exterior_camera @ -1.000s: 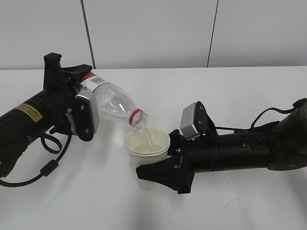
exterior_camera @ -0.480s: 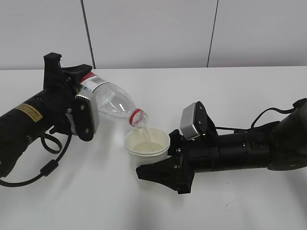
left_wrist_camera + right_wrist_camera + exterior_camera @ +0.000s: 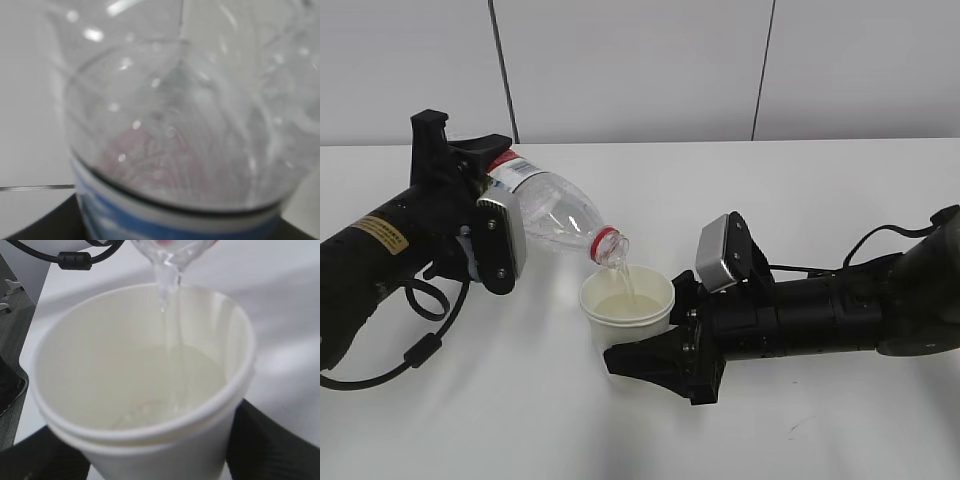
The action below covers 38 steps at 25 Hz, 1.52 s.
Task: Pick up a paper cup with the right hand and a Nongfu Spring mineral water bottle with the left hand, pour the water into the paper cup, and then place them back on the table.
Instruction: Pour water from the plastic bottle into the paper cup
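Note:
My left gripper is shut on the clear Nongfu Spring bottle, which lies tilted with its red-ringed neck down over the cup. A thin stream of water runs from its mouth into the off-white paper cup. My right gripper is shut on that cup and holds it upright just above the white table. In the right wrist view the cup is partly filled, with the stream falling in and black fingers on both sides. The left wrist view is filled by the blurred bottle.
A looping black cable hangs under the left arm. A small dark scuff mark is on the table near the front right. A white panelled wall stands behind the table.
Both arms hold still. Water keeps flowing from the bottle into the cup.

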Each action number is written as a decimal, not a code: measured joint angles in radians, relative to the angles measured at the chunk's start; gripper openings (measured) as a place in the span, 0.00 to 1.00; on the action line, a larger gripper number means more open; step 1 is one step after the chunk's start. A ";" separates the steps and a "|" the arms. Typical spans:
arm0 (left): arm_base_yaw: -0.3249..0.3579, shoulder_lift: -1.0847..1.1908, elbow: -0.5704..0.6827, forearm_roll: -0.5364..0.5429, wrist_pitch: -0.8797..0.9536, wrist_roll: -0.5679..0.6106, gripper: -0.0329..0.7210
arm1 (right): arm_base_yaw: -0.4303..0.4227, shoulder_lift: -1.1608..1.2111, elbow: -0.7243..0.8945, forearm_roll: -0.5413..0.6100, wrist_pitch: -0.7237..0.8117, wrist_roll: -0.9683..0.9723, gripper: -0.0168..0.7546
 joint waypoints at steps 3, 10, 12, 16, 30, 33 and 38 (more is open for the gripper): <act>0.000 -0.001 0.000 0.000 -0.001 0.000 0.51 | 0.000 0.000 0.000 0.000 0.000 -0.002 0.70; 0.000 -0.001 0.000 0.000 -0.007 -0.012 0.48 | 0.000 0.000 0.000 0.000 0.000 -0.015 0.70; 0.000 -0.001 0.000 0.000 -0.007 -0.020 0.47 | 0.000 0.000 0.000 0.000 0.000 -0.019 0.70; 0.000 -0.001 0.000 -0.004 -0.007 -0.053 0.46 | 0.000 0.000 0.000 0.006 0.000 -0.022 0.70; 0.000 -0.001 0.000 -0.008 -0.007 -0.250 0.46 | 0.000 0.000 0.000 0.104 0.002 -0.072 0.70; 0.000 -0.001 0.000 -0.008 -0.007 -0.339 0.46 | 0.000 0.000 0.000 0.132 0.003 -0.079 0.70; 0.000 -0.001 0.000 -0.009 -0.007 -0.533 0.46 | 0.000 0.000 0.000 0.182 0.004 -0.100 0.70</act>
